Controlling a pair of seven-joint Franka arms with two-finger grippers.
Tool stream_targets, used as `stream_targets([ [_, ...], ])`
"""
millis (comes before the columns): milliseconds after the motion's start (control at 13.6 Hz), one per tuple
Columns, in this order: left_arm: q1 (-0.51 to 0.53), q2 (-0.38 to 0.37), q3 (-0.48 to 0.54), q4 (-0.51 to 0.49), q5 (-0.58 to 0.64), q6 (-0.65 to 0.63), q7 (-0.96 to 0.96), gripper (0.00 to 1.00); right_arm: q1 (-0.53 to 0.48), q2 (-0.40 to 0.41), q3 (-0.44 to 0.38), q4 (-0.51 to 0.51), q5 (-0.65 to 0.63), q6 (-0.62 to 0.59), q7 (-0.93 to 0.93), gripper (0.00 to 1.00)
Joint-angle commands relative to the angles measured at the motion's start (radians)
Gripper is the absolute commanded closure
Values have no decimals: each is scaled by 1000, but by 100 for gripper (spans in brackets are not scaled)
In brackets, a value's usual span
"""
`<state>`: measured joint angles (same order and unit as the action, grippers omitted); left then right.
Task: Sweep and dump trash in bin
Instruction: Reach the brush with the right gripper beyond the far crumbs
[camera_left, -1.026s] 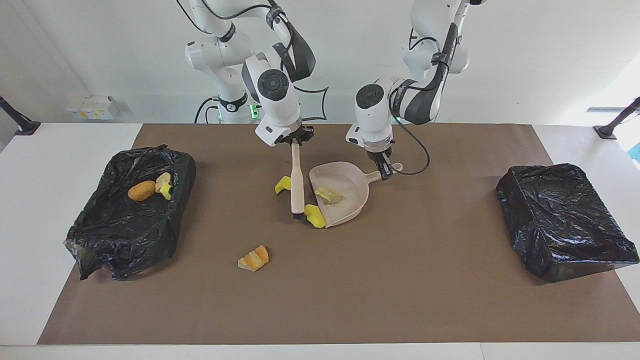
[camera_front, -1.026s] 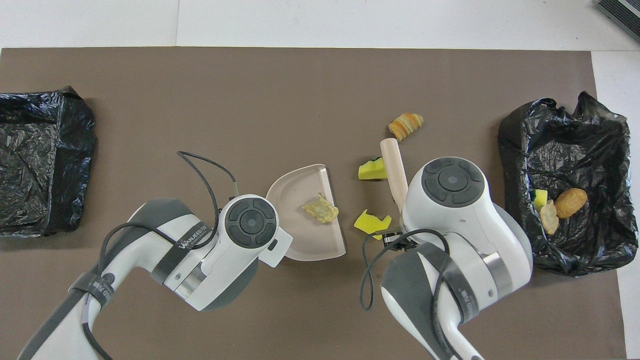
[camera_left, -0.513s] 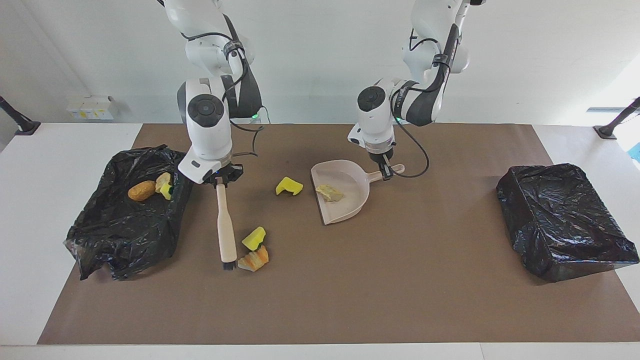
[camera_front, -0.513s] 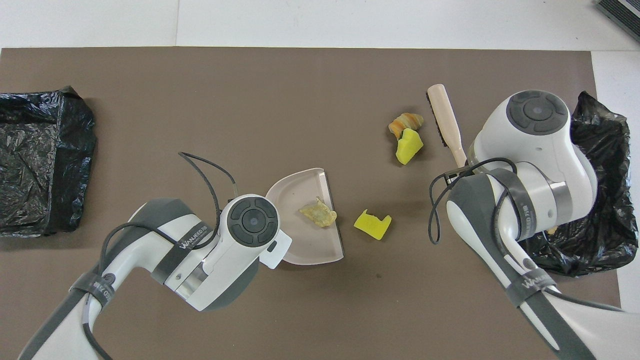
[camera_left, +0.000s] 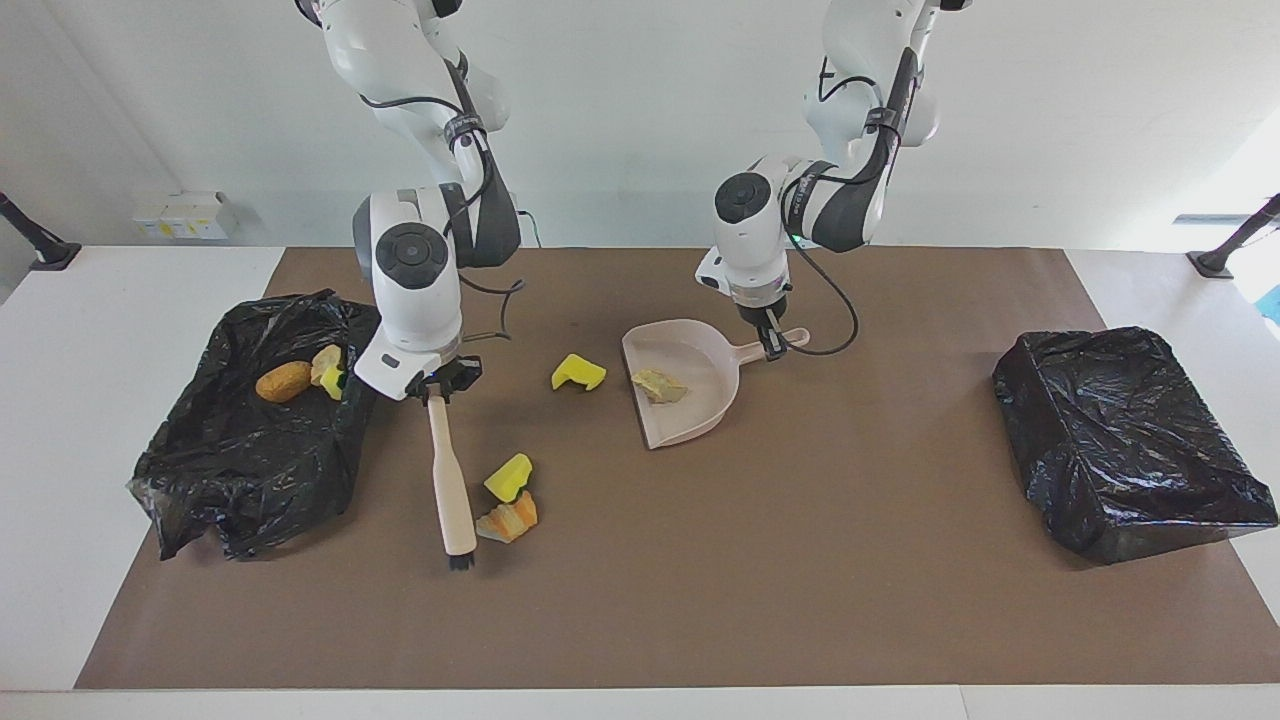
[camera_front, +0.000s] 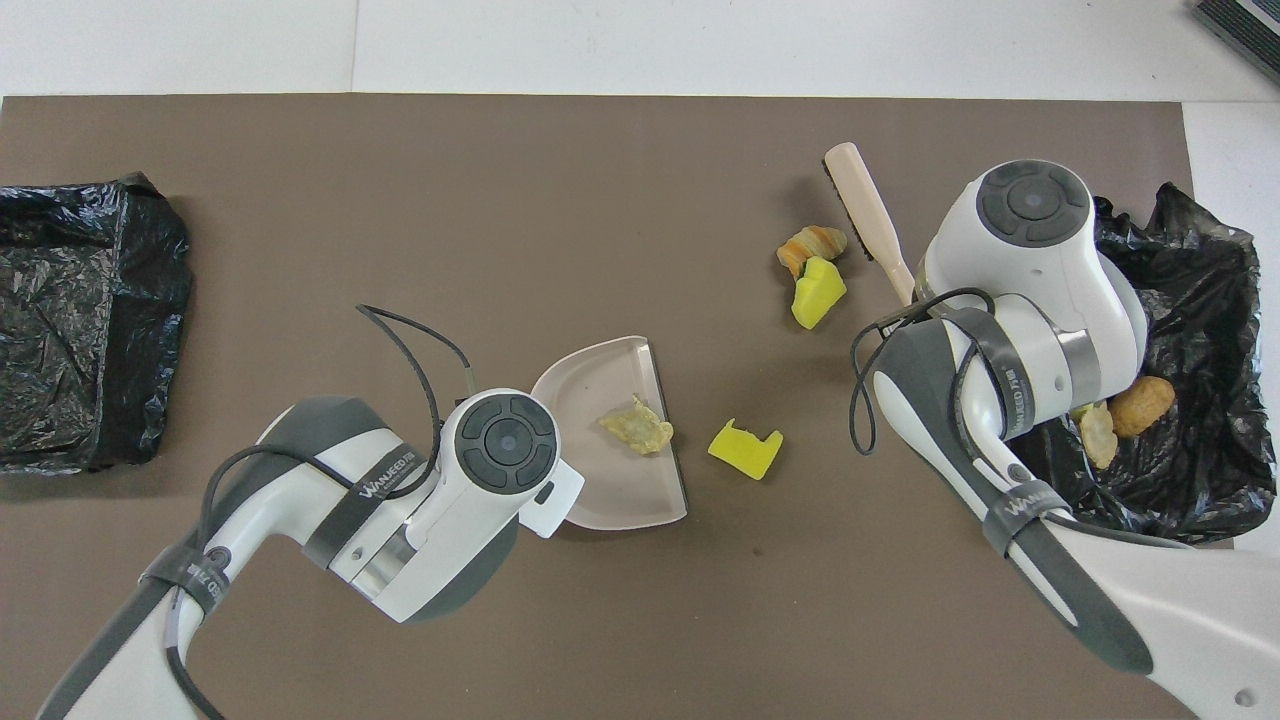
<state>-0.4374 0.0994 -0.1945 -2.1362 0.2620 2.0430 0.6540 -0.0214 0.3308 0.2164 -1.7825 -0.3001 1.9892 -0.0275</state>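
My right gripper (camera_left: 437, 385) is shut on the handle of the beige brush (camera_left: 450, 480). The brush (camera_front: 862, 210) slants down, and its bristle end is beside the orange-striped wedge (camera_left: 508, 520). A yellow sponge chunk (camera_left: 508, 477) touches that wedge (camera_front: 812, 243). My left gripper (camera_left: 768, 342) is shut on the handle of the beige dustpan (camera_left: 690, 415), which lies on the mat with a pale crumbly lump (camera_left: 658, 387) in it. Another yellow chunk (camera_left: 578, 372) lies beside the pan's open edge. The bin (camera_left: 250, 480) at the right arm's end holds a brown lump (camera_left: 283, 381), a pale lump and a yellow piece.
A second black-bagged bin (camera_left: 1125, 440) stands at the left arm's end of the table, with nothing visible in it. A brown mat (camera_left: 800, 560) covers the table's middle. In the overhead view both hands hide their own fingers.
My right arm has swung the brush from the dustpan's edge toward the right arm's bin. One yellow chunk went with it and now lies against the orange wedge. The dustpan has barely shifted.
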Motion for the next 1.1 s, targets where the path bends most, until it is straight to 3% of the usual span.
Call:
stream_targets([
  [0, -4, -6, 4, -5, 3, -52, -42, 100, -2, 43, 17, 12, -28, 14, -32, 100],
  [220, -6, -4, 4, 2, -3, -76, -112, 100, 8, 24, 26, -20, -11, -32, -43, 100],
  [440, -7, -9, 1, 2, -6, -110, -177, 100, 26, -27, 99, -52, 74, -235, 28, 100],
  [659, -9, -9, 0, 2, -27, -116, -181, 100, 98, -99, 107, -152, 186, -248, 272, 100],
  [806, -12, -9, 0, 2, -33, -109, -182, 100, 101, -124, 107, -190, 272, -250, 320, 100],
  [1026, -15, -9, 0, 1, -33, -101, -174, 100, 90, -156, 106, -253, 283, -247, 365, 100],
])
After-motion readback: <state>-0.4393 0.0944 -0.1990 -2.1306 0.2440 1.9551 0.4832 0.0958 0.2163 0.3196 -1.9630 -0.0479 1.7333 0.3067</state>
